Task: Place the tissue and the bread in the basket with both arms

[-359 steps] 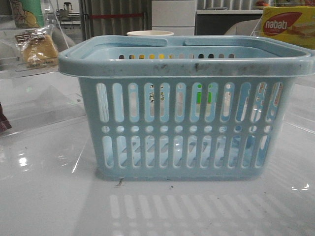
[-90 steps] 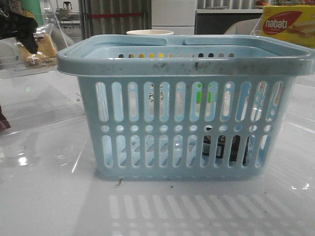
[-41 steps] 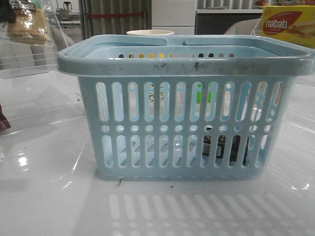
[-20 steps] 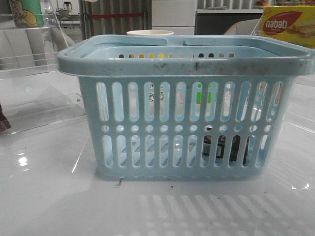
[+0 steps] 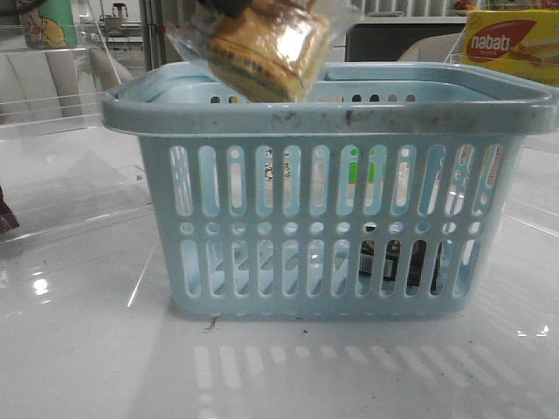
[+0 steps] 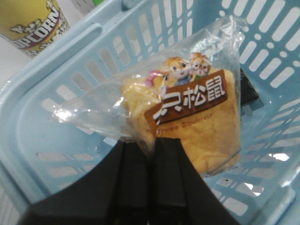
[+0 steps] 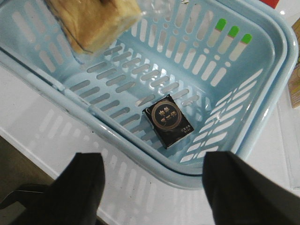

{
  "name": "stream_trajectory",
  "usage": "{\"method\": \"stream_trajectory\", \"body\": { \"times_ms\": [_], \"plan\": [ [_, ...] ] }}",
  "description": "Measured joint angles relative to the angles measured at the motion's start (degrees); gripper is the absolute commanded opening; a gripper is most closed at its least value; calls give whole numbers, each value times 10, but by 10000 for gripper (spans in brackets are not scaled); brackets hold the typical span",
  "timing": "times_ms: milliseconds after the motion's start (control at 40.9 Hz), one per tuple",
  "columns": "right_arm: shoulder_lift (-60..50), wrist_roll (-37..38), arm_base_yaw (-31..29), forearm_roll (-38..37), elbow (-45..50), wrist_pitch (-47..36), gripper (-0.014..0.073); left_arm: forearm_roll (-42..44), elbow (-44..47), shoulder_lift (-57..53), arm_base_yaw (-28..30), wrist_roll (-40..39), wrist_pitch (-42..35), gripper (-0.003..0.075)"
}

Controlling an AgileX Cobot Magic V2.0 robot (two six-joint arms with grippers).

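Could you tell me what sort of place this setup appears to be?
Probably a lab mock-up of a shop: a shopping basket on a glossy white table, a nabati box on clear shelving, cabinets behind.

I'm facing a glossy white table (image 5: 87,349), light glare spots on it. Clear acrylic panels (image 5: 52,105) stand at my left. Behind: a dark ribbed curtain (image 5: 175,39) with a red strip, a white cabinet (image 5: 349,10), a dark counter block (image 5: 393,39) beside it. A yellow-red nabati box (image 5: 511,44) sits far right, a popcorn cup (image 6: 33,23) close by, a green-yellow container (image 5: 48,22) far left
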Motion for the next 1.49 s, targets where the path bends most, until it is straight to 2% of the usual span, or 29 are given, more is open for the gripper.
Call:
{"method": "stream_trajectory", "body": {
  "times_ms": [147, 220, 269, 391, 440, 488, 781, 1026, 1490],
  "plan": [
    [0, 0, 0, -1, 0, 0, 544, 2, 0, 47, 0, 1, -23, 104],
    [0, 0, 0, -1, 0, 0, 544, 2, 0, 67, 0, 1, -32, 143],
    [0, 0, 0, -1, 0, 0, 544, 2, 0, 79, 0, 1, -40, 195],
    [0, 0, 0, -1, 0, 0, 544, 2, 0, 96, 0, 1, -50, 384],
    [0, 0, 0, -1, 0, 0, 544, 1, 0, 97, 0, 1, -52, 439],
    [0, 0, 0, -1, 0, 0, 544, 0, 0, 97, 0, 1, -57, 462],
    [0, 0, 0, -1, 0, 0, 544, 0, 0, 64, 0, 1, -28, 454],
    [0, 0, 0, -1, 0, 0, 544, -29, 14, -73, 0, -3, 0, 454],
    [0, 0, 0, -1, 0, 0, 544, -53, 245, -437, -12, -3, 11, 454]
  ]
}}
